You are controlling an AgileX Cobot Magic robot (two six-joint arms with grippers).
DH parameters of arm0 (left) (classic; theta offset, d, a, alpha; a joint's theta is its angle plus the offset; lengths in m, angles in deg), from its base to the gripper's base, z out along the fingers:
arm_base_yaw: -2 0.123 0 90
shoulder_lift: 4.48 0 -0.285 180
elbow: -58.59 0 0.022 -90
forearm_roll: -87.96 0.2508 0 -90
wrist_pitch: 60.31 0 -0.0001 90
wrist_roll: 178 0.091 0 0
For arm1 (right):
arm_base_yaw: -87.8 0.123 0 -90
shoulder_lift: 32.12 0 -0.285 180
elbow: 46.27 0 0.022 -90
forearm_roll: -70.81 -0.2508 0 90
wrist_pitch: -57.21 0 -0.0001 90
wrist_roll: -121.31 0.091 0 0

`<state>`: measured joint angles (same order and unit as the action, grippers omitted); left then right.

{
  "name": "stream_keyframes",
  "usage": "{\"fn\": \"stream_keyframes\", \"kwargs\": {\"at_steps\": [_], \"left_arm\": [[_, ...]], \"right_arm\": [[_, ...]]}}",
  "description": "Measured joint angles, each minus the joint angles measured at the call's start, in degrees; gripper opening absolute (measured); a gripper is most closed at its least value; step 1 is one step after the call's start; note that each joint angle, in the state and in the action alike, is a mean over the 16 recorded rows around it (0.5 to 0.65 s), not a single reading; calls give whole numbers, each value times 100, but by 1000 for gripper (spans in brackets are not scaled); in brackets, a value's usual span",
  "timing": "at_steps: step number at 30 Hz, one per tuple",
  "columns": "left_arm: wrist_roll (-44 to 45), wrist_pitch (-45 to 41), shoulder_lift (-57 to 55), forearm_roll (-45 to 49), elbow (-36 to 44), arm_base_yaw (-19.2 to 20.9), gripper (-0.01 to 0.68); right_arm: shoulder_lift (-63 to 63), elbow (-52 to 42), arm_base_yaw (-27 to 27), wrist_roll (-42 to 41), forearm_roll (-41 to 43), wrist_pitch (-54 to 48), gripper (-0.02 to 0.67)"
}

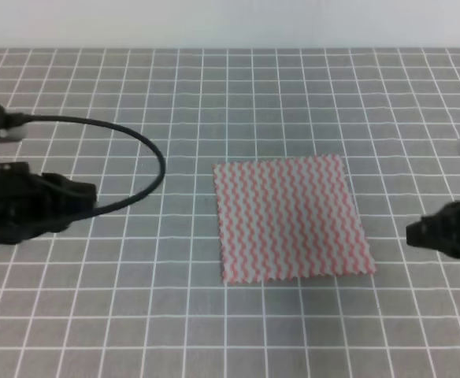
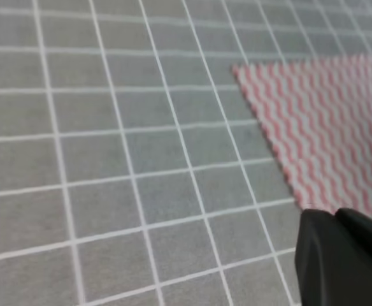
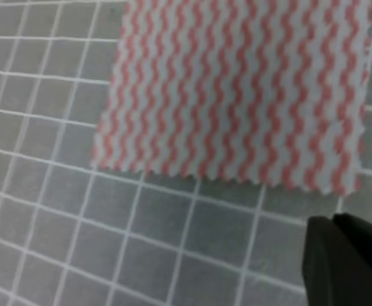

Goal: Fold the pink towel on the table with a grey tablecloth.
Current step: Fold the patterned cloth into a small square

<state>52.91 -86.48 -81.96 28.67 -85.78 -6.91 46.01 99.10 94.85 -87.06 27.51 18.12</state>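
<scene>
The pink towel (image 1: 289, 219) lies flat and unfolded on the table with a grey tablecloth (image 1: 175, 102), right of centre. My left gripper (image 1: 88, 193) hovers well to the towel's left, pointing at it, its fingers pressed together on nothing. In the left wrist view the towel (image 2: 320, 134) fills the upper right, beyond the dark fingertips (image 2: 339, 255). My right gripper (image 1: 413, 231) sits just off the towel's right edge, also shut and empty. The right wrist view shows the towel (image 3: 237, 89) spread above the right gripper (image 3: 331, 220), with its serrated edge nearest.
A black cable (image 1: 147, 150) loops from the left arm over the cloth towards the towel's left side. White grid lines cover the grey surface all around. A pale wall borders the table's far edge.
</scene>
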Motion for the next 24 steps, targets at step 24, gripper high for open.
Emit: {"fn": "stream_keyframes", "kwargs": {"at_steps": [24], "left_arm": [[165, -255, -2481, 19, -1782, -1519, -1]], "right_arm": [[2471, 1699, 1233, 3138, 3757, 163, 129]]}}
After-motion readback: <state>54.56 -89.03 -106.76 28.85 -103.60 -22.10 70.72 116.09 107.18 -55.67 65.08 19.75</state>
